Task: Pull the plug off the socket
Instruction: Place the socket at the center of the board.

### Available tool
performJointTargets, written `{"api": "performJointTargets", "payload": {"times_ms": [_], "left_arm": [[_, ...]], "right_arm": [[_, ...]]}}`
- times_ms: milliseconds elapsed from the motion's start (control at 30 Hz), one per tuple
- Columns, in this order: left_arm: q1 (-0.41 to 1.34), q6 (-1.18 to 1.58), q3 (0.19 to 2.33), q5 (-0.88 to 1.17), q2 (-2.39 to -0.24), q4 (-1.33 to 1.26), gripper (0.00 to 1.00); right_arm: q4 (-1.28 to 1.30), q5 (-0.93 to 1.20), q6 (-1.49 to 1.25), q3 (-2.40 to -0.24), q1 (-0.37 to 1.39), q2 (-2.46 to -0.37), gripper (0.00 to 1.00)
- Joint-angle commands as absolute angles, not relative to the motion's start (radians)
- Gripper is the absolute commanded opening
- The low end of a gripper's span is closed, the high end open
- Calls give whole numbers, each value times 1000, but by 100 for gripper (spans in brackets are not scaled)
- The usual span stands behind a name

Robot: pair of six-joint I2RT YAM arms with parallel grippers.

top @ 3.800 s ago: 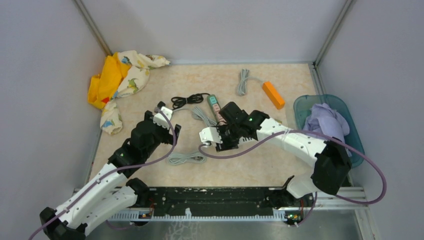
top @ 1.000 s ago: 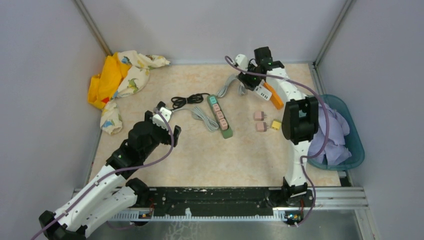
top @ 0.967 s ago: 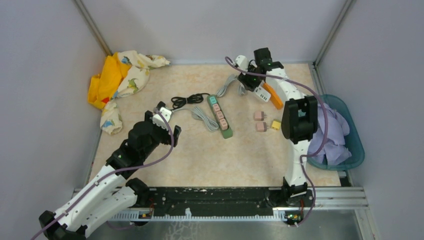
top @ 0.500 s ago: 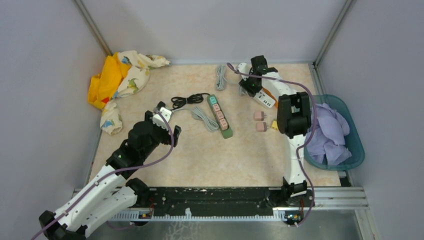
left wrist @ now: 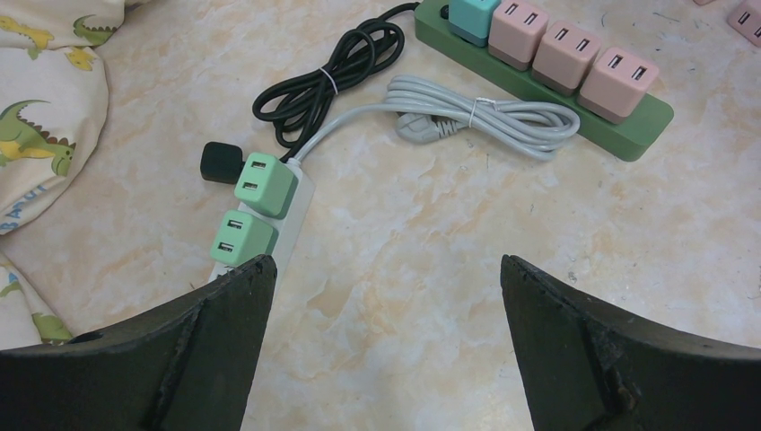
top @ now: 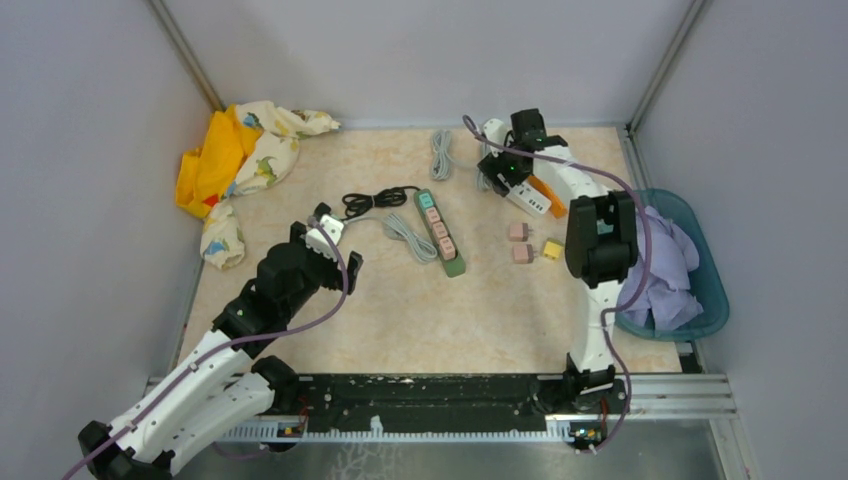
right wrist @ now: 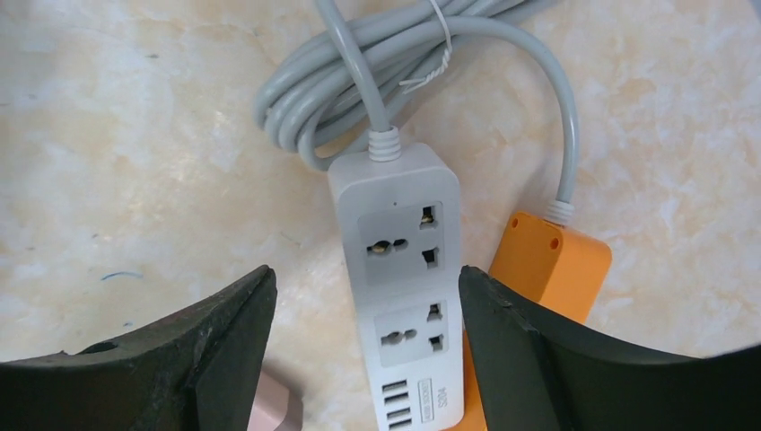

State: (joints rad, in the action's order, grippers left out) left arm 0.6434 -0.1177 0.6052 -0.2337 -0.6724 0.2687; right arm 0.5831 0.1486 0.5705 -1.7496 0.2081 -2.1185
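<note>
A green power strip (top: 441, 223) with one teal and three pink plugs (left wrist: 564, 57) lies mid-table. A white strip (left wrist: 292, 215) carrying two green plugs (left wrist: 265, 185) lies under my left gripper (top: 322, 228), which hovers open and empty (left wrist: 386, 296). My right gripper (top: 507, 168) is open at the back, straddling a white power strip (right wrist: 406, 278) with empty sockets, fingers on either side and apart from it. An orange strip (right wrist: 549, 268) lies against that white strip's right side.
Two loose pink plugs (top: 518, 242) and a yellow one (top: 551, 248) lie right of the green strip. A grey cable coil (top: 440, 155) lies at the back. A black cable (top: 372, 200), patterned cloth (top: 240, 150) far left, and a blue basket (top: 708, 315) of cloth at right.
My right arm has gone from the green strip to the back of the table. The grey coil now lies on its own at the back, and the white strip rests flat under the open right gripper. Left arm unmoved.
</note>
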Motion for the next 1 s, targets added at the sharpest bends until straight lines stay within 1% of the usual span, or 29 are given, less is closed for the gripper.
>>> {"api": "performJointTargets", "payload": {"times_ms": [0,333,567,733,967], "left_arm": [[638,-121,597,-220,-666,239,100],[638,-123,597,-219,-670,238,100],[637,-124,594,-221,-669,235,100],[637,-127,590,-219,-671,228,100],[637,-132,583,-218,-682,216,100]], "right_arm": [[528,241,529,-1701,201,-1947,74],[441,418,482,-1505,202,-1708,74],[388,600,452,-1385,202,-1547,74],[264,719,402,-1254,201,-1398,76],[-39,875,247,-1001,201,-1205,83]]}}
